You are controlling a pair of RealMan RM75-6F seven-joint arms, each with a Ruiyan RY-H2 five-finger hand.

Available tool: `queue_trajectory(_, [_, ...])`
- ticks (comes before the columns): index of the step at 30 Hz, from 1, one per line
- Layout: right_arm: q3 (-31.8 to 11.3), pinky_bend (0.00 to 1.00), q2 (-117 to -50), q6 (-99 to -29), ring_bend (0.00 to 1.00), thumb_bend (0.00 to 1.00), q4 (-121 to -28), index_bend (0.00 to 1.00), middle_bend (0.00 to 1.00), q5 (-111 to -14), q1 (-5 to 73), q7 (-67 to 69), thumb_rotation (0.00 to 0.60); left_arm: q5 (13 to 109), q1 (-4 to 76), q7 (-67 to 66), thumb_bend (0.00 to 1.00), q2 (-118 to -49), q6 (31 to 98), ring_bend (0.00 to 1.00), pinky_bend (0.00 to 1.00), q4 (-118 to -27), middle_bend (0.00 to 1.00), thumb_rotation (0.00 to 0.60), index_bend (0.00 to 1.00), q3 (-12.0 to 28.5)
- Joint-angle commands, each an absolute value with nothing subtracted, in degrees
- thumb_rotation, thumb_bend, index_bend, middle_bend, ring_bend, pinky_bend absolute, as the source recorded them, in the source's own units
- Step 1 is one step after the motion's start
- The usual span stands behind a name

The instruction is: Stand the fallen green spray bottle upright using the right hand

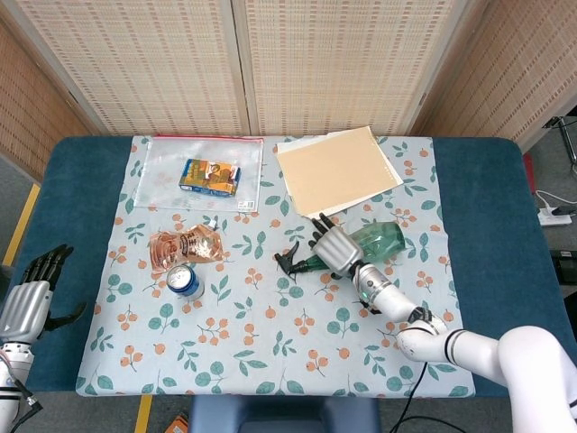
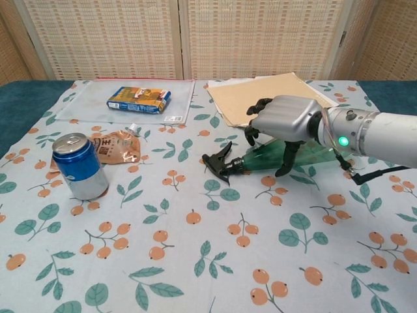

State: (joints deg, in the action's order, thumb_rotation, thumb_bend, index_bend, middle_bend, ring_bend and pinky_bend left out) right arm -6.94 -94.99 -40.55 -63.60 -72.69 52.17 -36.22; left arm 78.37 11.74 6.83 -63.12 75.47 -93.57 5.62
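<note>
Resting off the table's left near corner, the left hand (image 1: 29,302) held nothing, its dark fingers (image 1: 50,262) straight and apart. The table (image 1: 72,171) was blue, with a cloth (image 1: 261,352) printed with leaves and orange fruit spread over the middle. At the far left of the cloth lay a clear bag (image 1: 162,171) with a small box (image 1: 209,175) on top of it. Nearer, a crumpled brown pouch (image 1: 185,245) lay flat, and a blue can (image 1: 184,281) stood upright just beside its near edge. Right of centre, at the far side, a tan folder (image 1: 335,170) lay over white sheets. Near of the folder, the bottle (image 2: 306,152) lay on its side, its black trigger head (image 2: 220,162) pointing left and its green body reaching away to the right. The right hand (image 2: 281,122) lay over the bottle's tapered middle, palm down, with fingers curled over the far side and the thumb (image 2: 285,158) down the near side. Whether the grip was firm could not be told; the bottle lay flat on the cloth.
</note>
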Motion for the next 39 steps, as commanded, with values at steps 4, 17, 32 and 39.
queue_trajectory(4, [-5.9, 0.10, -96.9, -43.0, 0.11, 0.00, -61.1, 0.47, 0.36, -74.6, 52.2, -35.5, 0.600, 78.5, 11.8, 7.0, 0.25, -63.1, 75.3, 0.00, 0.02, -93.4, 0.00, 0.600, 0.00, 5.6])
queue_trajectory(17, [-4.2, 0.18, -100.1, -48.5, 0.23, 0.00, -55.3, 0.68, 0.51, -81.0, 51.7, -28.4, 0.600, 78.5, 11.9, 7.7, 0.25, -63.1, 75.2, 0.00, 0.03, -93.2, 0.00, 0.600, 0.00, 5.6])
queue_trajectory(32, [-16.4, 0.18, -100.2, -71.4, 0.26, 0.00, -67.8, 0.69, 0.52, -81.7, 47.1, -4.3, 0.600, 78.1, 12.0, 7.1, 0.25, -63.2, 75.0, 0.00, 0.03, -93.6, 0.00, 0.600, 0.00, 5.6])
queue_trajectory(39, [-19.6, 0.20, -106.7, -83.4, 0.26, 0.00, -64.7, 0.69, 0.52, -79.7, 40.6, 17.3, 0.600, 77.6, 12.0, 7.0, 0.25, -63.3, 74.8, 0.00, 0.03, -93.6, 0.00, 0.600, 0.00, 5.6])
